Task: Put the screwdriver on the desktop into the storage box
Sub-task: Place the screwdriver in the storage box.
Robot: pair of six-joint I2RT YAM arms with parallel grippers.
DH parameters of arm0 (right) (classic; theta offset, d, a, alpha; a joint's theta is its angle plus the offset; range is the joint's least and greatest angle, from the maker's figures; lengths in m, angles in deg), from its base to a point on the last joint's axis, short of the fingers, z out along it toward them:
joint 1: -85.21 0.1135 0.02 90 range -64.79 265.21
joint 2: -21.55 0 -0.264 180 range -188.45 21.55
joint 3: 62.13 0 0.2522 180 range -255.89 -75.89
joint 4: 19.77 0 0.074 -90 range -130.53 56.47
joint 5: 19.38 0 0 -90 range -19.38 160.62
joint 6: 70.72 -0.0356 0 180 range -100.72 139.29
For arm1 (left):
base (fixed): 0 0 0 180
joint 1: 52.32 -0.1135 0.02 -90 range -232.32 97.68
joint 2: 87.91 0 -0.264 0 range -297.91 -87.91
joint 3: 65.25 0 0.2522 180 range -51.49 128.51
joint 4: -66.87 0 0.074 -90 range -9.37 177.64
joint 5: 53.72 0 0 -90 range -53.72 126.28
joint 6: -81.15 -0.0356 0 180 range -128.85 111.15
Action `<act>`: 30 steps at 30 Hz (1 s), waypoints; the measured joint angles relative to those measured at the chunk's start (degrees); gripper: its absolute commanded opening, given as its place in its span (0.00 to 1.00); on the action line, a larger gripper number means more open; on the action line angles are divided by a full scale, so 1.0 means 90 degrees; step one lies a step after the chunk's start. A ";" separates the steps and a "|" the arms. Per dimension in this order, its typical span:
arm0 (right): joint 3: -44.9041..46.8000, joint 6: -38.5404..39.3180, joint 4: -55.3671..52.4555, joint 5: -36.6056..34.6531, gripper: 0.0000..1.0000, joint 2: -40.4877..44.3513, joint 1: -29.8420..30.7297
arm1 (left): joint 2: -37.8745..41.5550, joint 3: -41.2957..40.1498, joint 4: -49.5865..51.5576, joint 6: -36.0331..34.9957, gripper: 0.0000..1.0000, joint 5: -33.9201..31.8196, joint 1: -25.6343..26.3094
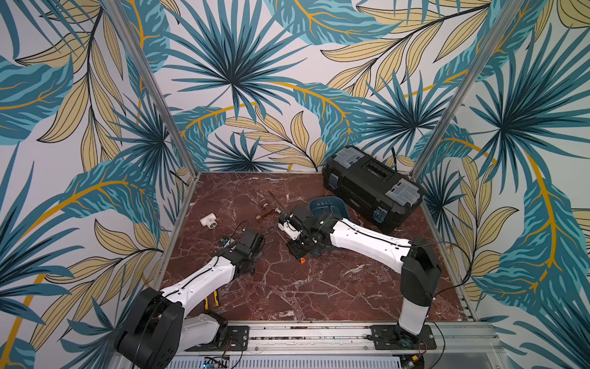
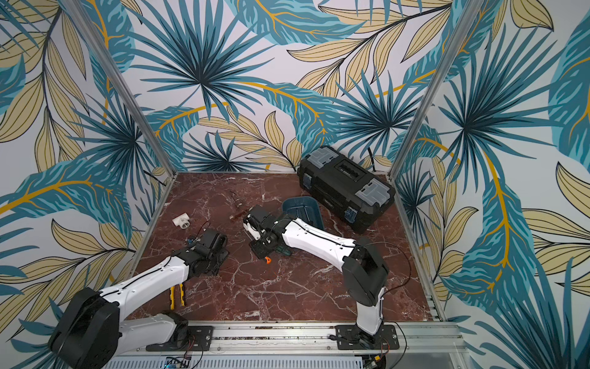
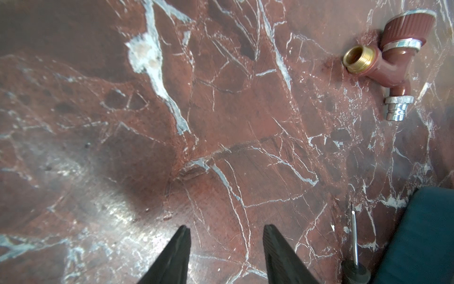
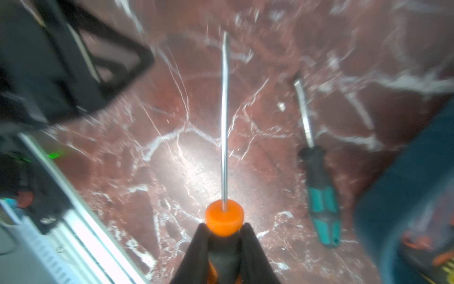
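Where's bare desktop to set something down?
Widest bare patch: front centre of the desktop, between the yellow pliers and the right arm's base. Also the back left corner behind the white pipe fitting. Crowded: the middle, round the tap, storage box and right tool.

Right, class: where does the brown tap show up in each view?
Top view: brown tap, just left of centre.
Top view: likewise, farther left.
Left wrist: in a corner, beyond the fingers.
Right wrist: not in it.
Shared landmark: the veined desktop.
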 measured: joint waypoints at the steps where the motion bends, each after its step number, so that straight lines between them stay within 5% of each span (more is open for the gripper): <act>1: 0.0000 -0.0056 0.0017 0.0053 0.00 0.0083 -0.0080 | 0.0000 0.0000 0.0000 0.0000 0.52 0.0000 0.0000; 10: 0.0265 -0.0384 0.0034 -0.0032 0.00 0.0750 -0.1800 | -0.0002 0.0000 -0.0049 -0.0032 0.52 0.0002 0.0005; 30: 0.0274 -0.0498 -0.0289 -0.0027 0.00 0.0493 -0.2535 | -0.0002 0.0000 -0.0049 -0.0078 0.53 -0.0002 0.0005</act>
